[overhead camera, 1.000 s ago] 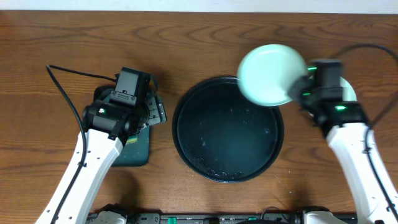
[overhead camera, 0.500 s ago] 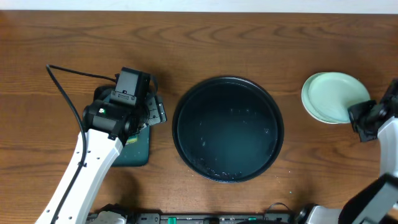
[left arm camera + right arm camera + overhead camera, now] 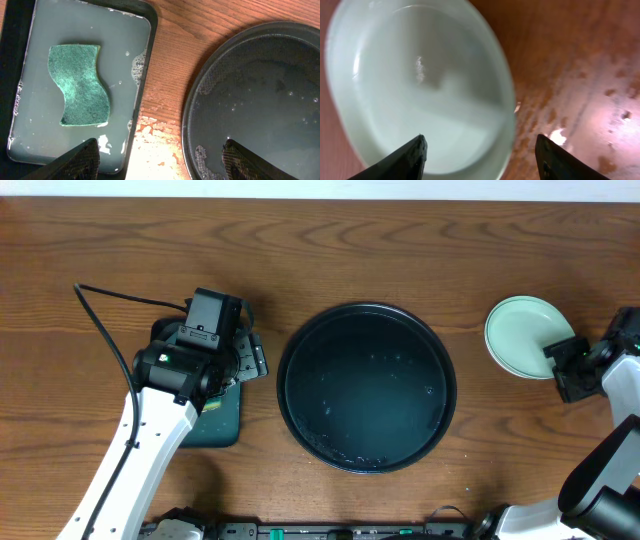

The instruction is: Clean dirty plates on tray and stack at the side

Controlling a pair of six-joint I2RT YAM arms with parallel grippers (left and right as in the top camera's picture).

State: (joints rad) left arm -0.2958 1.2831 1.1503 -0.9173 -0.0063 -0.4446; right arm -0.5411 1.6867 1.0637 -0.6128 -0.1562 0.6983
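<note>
The round black tray (image 3: 365, 390) lies mid-table holding only water and suds; no plates are on it. A pale mint plate (image 3: 522, 335) rests to its right, and a second rim seems to show under it. My right gripper (image 3: 558, 360) is at that plate's near right edge. In the right wrist view the plate (image 3: 420, 85) fills the left, and the right gripper (image 3: 482, 152) is open, its fingers either side of the rim without touching it. My left gripper (image 3: 160, 160) hangs open and empty over the gap between the green tray and the black tray (image 3: 260, 95).
A small rectangular dark-green tray (image 3: 145, 30) left of the black tray holds soapy water and a green sponge (image 3: 78, 85). Water is spilled on the wood between the two trays. The left arm's cable (image 3: 110, 330) trails across the left side of the table.
My right arm carried the mint plate from above the tray's upper right edge out to the right side. It set the plate down there and opened its jaws. The left arm stayed still.
</note>
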